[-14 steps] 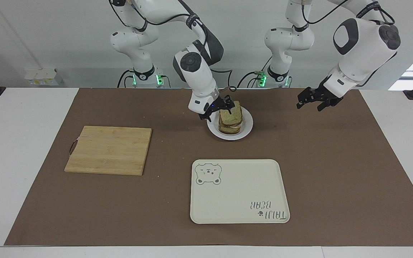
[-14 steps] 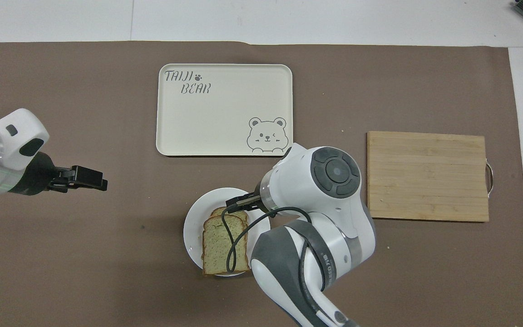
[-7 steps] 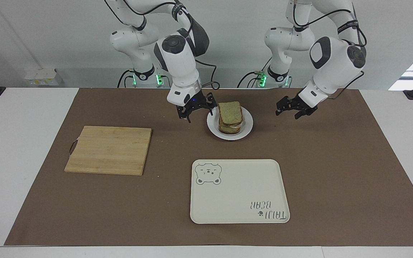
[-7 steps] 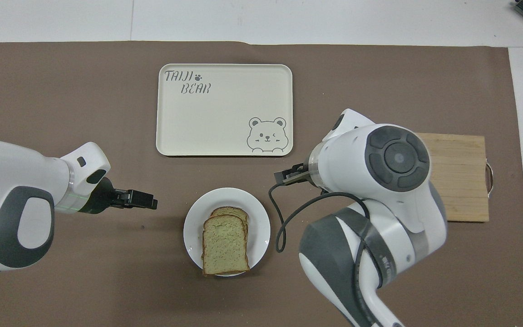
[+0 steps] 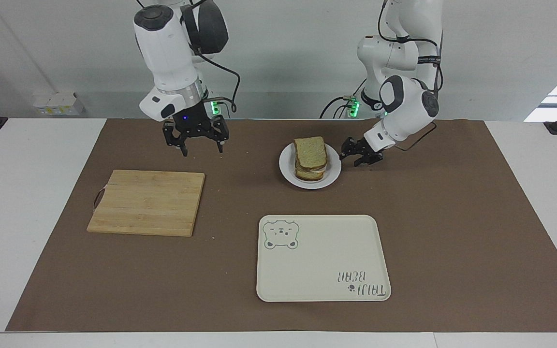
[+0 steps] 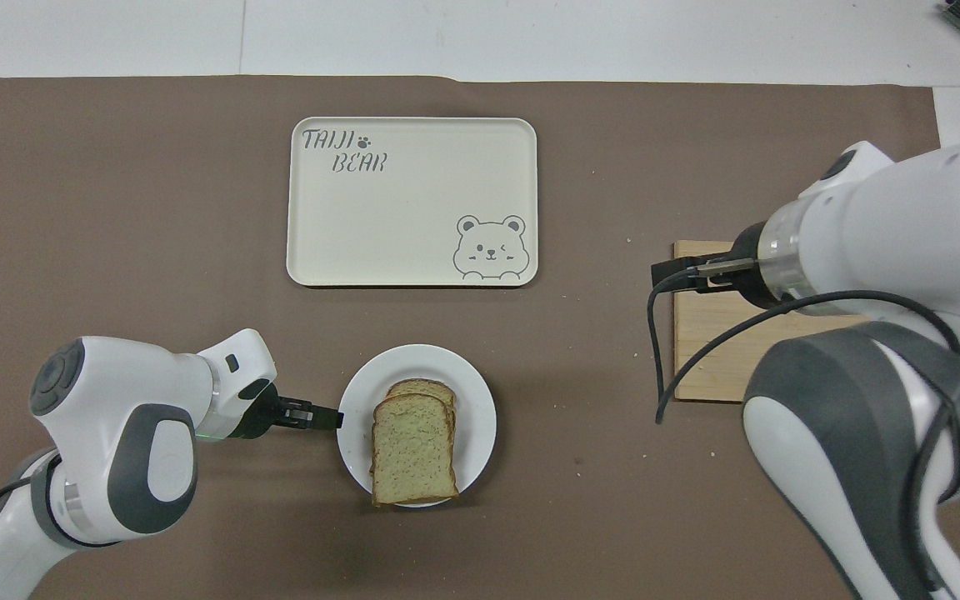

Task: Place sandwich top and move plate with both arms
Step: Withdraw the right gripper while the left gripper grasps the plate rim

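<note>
**Ana:** Two grippers to report. The left gripper (image 5: 361, 155) is low, just at the rim of the plate (image 5: 334, 171), on the side toward the left arm's end of the counter (image 5: 452, 217). Its fingers are still apart, not yet gripping the rim; if they are already closing on it, I cannot tell. The right gripper (image 5: 195, 140) hangs in the air with its fingers spread wide and nothing between them, above the brown mat near the cutting board (image 5: 147, 202).

**Ben:** And the bread?

**Ana:** The sandwich top (image 5: 310, 151) already lies on the stack, in the middle of the plate, just beside the left gripper. So I judge the first part is done and the plate is the next thing to move.

**Ben:** How will the plate handle?

**Ana:** It looks stiff, smooth and probably slippery, and not heavy. The rim is thin, so I think a good hold is a pinch on the bare rim, one gripper on each side. The sandwich is soft and stands tall and a little uneven, so any tilt could make the top slice slide off.

**Ben:** Where could it go?

**Ana:** Maybe to the tray (image 5: 278, 290) with the bear, which is well apart from both grippers; the task does not say it.
</note>
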`<state>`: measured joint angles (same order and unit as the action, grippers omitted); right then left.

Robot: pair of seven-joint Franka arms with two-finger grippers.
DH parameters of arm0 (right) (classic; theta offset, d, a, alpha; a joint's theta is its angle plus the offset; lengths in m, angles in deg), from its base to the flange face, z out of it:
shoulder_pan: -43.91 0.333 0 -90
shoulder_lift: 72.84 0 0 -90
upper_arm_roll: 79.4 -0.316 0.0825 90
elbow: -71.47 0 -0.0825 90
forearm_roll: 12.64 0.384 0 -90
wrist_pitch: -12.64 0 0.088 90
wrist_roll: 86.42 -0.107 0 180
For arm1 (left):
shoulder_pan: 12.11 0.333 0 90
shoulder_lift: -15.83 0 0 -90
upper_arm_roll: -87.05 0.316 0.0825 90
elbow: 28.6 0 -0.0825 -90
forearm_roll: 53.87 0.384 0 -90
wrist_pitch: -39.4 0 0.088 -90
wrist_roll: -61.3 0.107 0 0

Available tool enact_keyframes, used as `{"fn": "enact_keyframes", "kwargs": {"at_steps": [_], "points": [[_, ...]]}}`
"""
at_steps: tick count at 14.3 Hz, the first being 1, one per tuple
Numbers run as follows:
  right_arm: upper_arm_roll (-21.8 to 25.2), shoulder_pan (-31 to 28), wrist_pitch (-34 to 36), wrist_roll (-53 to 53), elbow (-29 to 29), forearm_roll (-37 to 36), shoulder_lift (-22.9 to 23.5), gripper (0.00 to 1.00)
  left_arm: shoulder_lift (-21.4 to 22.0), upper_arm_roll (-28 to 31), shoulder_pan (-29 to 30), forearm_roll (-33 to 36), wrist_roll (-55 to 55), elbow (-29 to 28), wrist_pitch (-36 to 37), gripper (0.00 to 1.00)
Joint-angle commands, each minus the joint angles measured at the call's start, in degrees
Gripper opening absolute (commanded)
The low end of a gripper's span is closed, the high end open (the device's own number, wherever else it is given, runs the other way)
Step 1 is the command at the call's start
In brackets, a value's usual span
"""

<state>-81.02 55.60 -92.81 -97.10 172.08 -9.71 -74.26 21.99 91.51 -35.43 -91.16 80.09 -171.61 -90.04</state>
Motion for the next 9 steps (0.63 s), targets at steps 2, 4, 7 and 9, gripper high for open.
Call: {"fn": "enact_keyframes", "kwargs": {"at_steps": [2, 4, 7, 9], "points": [[0.2, -2.0, 6.7, 0.8, -5.6, -3.5, 0.2, 1.0, 1.7, 0.8, -1.1, -4.8, 4.2, -4.0, -2.5, 0.44], [0.7, -2.8, 11.0, 0.7, -8.3, -3.7, 0.2, 1.0, 1.5, 0.9, -2.7, -5.8, 4.2, -4.0, -3.3, 0.43], [0.7, -5.3, 16.6, 0.8, -12.9, -3.6, 0.2, 1.0, -0.2, 0.9, -5.6, -8.1, 4.2, -4.6, -6.7, 0.43], [0.7, -6.3, 18.6, 0.8, -14.2, -3.6, 0.1, 1.0, -0.5, 0.9, -6.4, -10.2, 4.2, -5.1, -7.8, 0.38]]}}
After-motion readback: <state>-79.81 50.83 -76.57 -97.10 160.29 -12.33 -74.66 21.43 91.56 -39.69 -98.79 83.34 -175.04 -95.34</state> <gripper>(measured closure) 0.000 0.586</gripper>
